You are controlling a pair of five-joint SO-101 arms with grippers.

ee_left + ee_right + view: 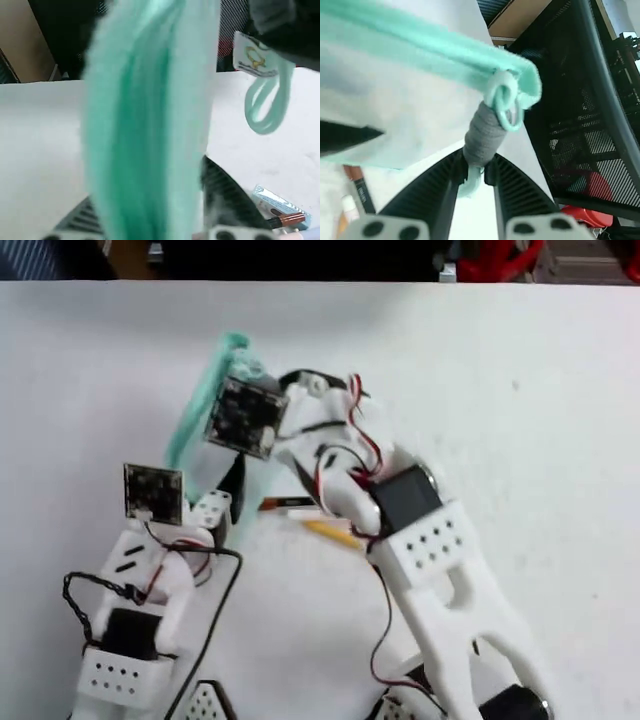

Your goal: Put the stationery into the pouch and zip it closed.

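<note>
The pouch (200,405) is mint green along its zip edge, with a pale, milky-white body. Its pull (482,135) is wrapped in grey. Its loop (263,130) is the same mint, and the label (255,57) is white with yellow-green print. The desk (520,420) is plain white. On it are a yellow pencil (332,531) and a black pen (285,503) with an orange-copper end. The left arm (140,580) and right arm (450,580) are white, with black motors and red and black wires. The jaws are black with fine ribbing.
</note>
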